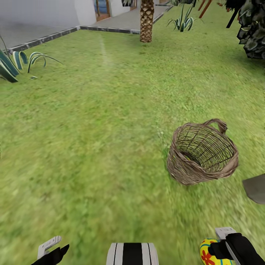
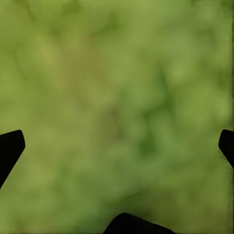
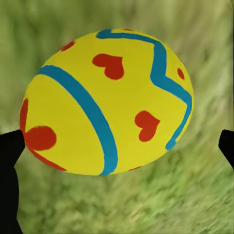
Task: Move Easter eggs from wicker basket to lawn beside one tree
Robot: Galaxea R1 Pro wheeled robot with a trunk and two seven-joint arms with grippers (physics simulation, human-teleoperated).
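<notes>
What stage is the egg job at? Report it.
Done: nothing confirmed; no egg lies by a tree. In hand: nothing; the right claw is open over one Easter egg; the left claw is empty. Left: grip and place the egg, then check the wicker basket, whose contents are unclear.

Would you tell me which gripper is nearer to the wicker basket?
The right. The right gripper, open over an Easter egg, sits just below the wicker basket in the head view; the left gripper is farther from it.

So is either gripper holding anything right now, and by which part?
The right gripper is open over an Easter egg, holding nothing. The left gripper is open over the lawn, holding nothing.
</notes>
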